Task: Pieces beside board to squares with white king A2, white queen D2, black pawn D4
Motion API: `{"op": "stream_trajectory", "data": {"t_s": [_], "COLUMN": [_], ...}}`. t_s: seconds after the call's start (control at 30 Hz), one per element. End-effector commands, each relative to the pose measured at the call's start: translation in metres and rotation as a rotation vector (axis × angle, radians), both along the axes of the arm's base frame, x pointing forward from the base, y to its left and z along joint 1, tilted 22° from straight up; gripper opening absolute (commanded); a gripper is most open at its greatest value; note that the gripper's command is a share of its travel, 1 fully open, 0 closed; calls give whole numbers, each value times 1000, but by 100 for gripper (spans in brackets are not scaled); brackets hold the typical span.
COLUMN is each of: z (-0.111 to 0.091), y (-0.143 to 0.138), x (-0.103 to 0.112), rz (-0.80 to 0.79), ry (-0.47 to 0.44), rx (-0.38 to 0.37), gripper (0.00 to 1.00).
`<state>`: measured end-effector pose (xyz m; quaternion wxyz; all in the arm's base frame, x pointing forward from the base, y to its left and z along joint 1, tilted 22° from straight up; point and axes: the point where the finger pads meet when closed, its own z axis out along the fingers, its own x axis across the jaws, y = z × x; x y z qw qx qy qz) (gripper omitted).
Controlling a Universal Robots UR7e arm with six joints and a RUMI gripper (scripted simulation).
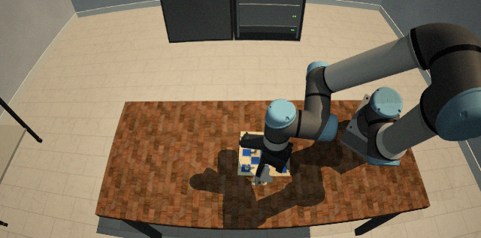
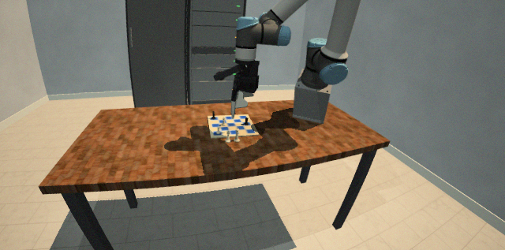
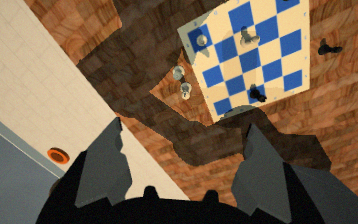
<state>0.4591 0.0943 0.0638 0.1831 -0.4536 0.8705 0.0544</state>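
The small blue-and-cream chessboard [image 3: 252,52] lies on the wooden table; it also shows in the top and exterior views [image 1: 259,158] [image 2: 233,125]. Two white pieces [image 3: 178,73] [image 3: 186,90] stand side by side on the table just off one board edge [image 2: 232,136]. I cannot tell which is the king and which the queen. A black piece [image 3: 329,48] stands off the opposite edge [image 2: 213,115]. On the board are a white piece on a corner square [image 3: 200,39], another white piece [image 3: 249,37] and a black piece [image 3: 256,93]. My gripper [image 3: 183,121] [image 2: 238,104] hangs open and empty, well above the table near the board.
The arm's base [image 2: 312,102] stands on the table behind the board, to the right. The arm casts a broad shadow over the table around the board. A dark server cabinet [image 2: 185,37] stands behind the table. The table's near edge and floor show in the wrist view.
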Motion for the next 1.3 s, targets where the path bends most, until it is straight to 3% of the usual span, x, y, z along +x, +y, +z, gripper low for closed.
{"op": "stream_trajectory", "data": {"t_s": [0.0,0.93,0.97,1.27], "z": [0,-1,-1,-1], "y": [0,-1,-1,-1], "x": [0,-1,-1,-1], "rz": [-36,-118,-118,-118], "ry": [9,32,32,32], "rx": [9,32,32,32], "gripper": [100,100,25,25]}}
